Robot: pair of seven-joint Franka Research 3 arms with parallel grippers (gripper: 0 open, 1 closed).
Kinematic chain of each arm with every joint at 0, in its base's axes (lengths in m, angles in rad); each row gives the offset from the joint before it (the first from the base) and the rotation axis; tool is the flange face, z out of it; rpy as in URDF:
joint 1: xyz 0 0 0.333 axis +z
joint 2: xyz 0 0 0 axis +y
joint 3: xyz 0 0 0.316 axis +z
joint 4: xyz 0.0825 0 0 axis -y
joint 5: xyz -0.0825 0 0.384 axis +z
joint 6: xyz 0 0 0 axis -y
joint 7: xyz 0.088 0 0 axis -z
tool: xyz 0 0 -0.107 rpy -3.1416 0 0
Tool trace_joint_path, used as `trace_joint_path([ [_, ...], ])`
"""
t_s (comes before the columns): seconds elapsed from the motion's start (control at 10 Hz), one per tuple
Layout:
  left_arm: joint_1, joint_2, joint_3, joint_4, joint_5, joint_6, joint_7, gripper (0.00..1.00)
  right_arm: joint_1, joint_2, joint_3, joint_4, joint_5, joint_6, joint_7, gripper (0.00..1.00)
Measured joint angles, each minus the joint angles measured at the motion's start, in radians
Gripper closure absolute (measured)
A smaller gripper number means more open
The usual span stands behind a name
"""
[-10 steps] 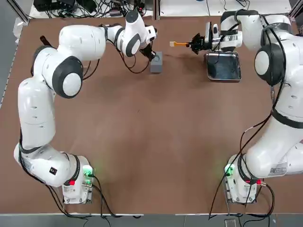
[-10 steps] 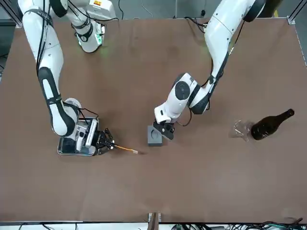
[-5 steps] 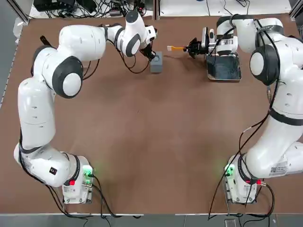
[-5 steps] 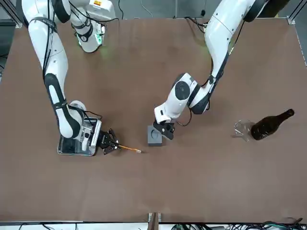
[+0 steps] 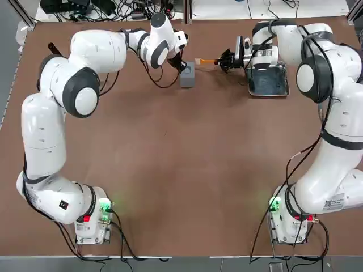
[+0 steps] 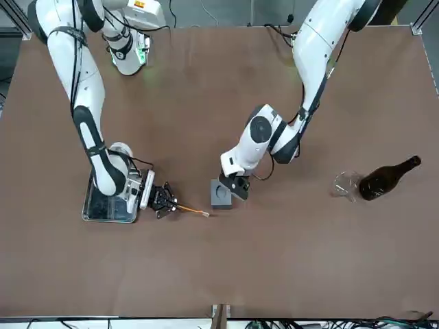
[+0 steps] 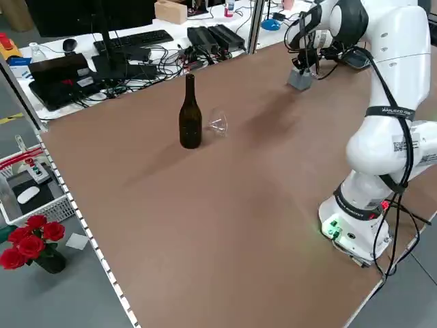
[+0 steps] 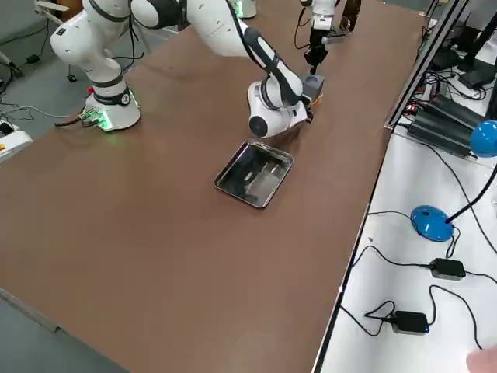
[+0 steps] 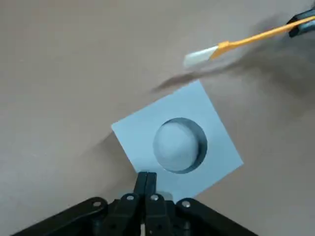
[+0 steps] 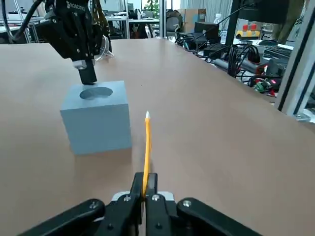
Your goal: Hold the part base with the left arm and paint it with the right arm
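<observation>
Part base (image 5: 188, 74) on brown table (image 5: 181, 170); cables (image 5: 113, 8) behind.

A lab; a cable-strewn bench runs along one side of the table (image 7: 225, 205).

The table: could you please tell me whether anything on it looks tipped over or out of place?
The clear glass beside the upright dark bottle seems to lie on its side; nothing else stands out.
</observation>
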Motion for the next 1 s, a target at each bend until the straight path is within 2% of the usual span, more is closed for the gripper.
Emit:
trace_joint_path([
  [1.0,0.0,0.0,0.0,0.0,0.0,0.0,0.0,0.99,0.001,0.025,0.001,-0.041,0.0,-0.044,-0.095,0.96],
])
